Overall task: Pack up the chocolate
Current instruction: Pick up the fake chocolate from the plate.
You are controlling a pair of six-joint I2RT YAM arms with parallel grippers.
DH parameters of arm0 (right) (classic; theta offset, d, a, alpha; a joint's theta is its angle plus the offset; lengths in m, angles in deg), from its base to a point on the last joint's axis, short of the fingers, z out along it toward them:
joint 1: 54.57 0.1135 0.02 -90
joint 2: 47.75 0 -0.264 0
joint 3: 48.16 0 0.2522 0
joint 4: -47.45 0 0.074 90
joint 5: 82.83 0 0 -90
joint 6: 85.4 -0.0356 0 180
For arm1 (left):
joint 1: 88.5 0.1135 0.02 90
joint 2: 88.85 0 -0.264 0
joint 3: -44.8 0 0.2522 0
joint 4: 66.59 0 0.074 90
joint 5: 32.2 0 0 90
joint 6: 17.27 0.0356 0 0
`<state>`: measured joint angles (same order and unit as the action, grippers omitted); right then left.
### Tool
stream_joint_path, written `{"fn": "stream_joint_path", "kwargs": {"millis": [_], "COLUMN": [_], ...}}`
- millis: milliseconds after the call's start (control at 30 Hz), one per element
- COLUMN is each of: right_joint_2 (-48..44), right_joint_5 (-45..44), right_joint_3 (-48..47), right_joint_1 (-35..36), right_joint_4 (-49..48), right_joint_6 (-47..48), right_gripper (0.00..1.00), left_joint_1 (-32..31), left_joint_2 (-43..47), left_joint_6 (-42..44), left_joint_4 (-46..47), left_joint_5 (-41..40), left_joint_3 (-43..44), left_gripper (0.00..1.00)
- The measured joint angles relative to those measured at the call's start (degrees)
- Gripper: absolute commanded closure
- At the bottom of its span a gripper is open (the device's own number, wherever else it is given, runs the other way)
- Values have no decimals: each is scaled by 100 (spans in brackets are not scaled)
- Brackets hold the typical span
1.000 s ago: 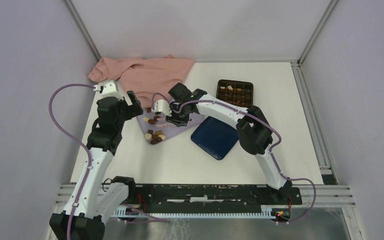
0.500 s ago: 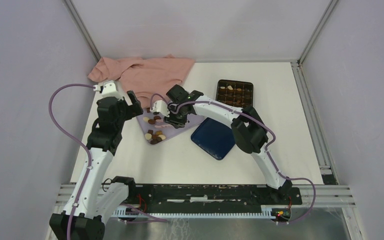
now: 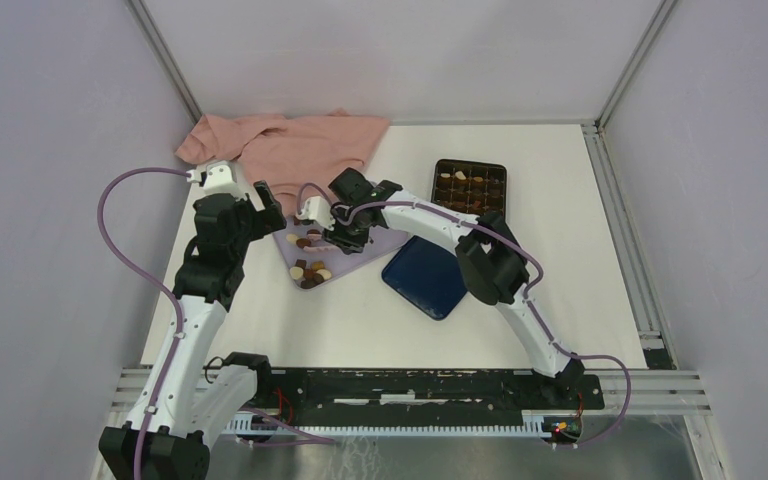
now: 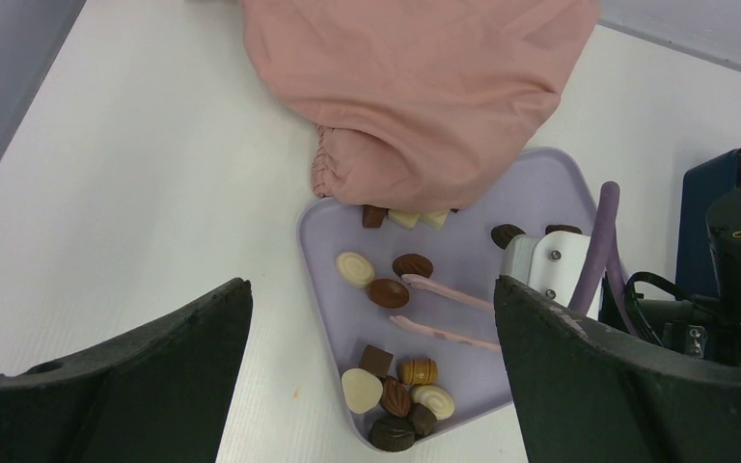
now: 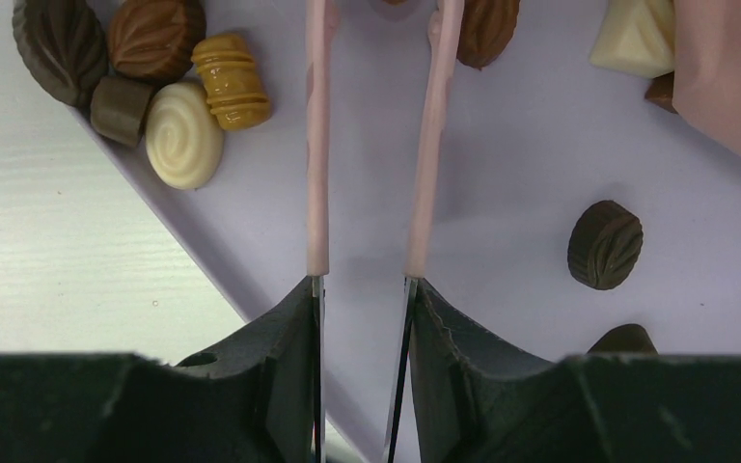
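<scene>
Chocolate pieces [image 4: 400, 400] in dark, light brown and cream lie on a lilac tray [image 4: 463, 253]; a cluster [image 5: 183, 130] fills its near corner. My right gripper [image 5: 362, 285] [image 3: 345, 236] is shut on pink-tipped tongs [image 5: 318, 145], low over the tray. The tong arms [image 4: 444, 289] stand apart, and their tips reach to either side of a brown oval piece [image 4: 388, 292]. My left gripper [image 4: 369, 289] [image 3: 266, 206] hangs open above the tray's left side, holding nothing. The dark box with grid insert [image 3: 470, 185] sits at the back right with a few pieces in it.
A pink cloth [image 4: 415, 96] [image 3: 290, 145] overlaps the tray's far edge and covers some pieces there. A dark blue lid [image 3: 428, 275] lies right of the tray. A lone dark piece [image 5: 605, 244] sits right of the tongs. Metal frame rails border the table.
My right arm has slid left across the tray, carrying the tongs toward the brown pieces. The left arm has not moved.
</scene>
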<state>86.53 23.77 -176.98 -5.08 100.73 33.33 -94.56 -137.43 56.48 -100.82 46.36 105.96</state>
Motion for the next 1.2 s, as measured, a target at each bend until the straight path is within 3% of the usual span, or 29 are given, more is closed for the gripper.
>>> {"fn": "stream_joint_path", "kwargs": {"millis": [600, 700, 900, 1200], "right_joint_2": [404, 466, 463, -199], "right_joint_5": [-46, -81, -170, -195], "right_joint_3": [-498, -507, -494, 142], "right_joint_1": [72, 120, 151, 105], "right_joint_4": [-208, -210, -247, -293], "right_joint_6": [-175, -170, -125, -101], "right_gripper": [61, 67, 88, 94], "left_joint_1": [0, 0, 0, 0], "left_joint_2": [0, 0, 0, 0], "left_joint_6": [0, 2, 0, 2], "left_joint_4": [0, 0, 0, 0], "left_joint_5": [-2, -2, 0, -2], "left_joint_3": [0, 0, 0, 0], "left_gripper": [0, 0, 0, 0]}}
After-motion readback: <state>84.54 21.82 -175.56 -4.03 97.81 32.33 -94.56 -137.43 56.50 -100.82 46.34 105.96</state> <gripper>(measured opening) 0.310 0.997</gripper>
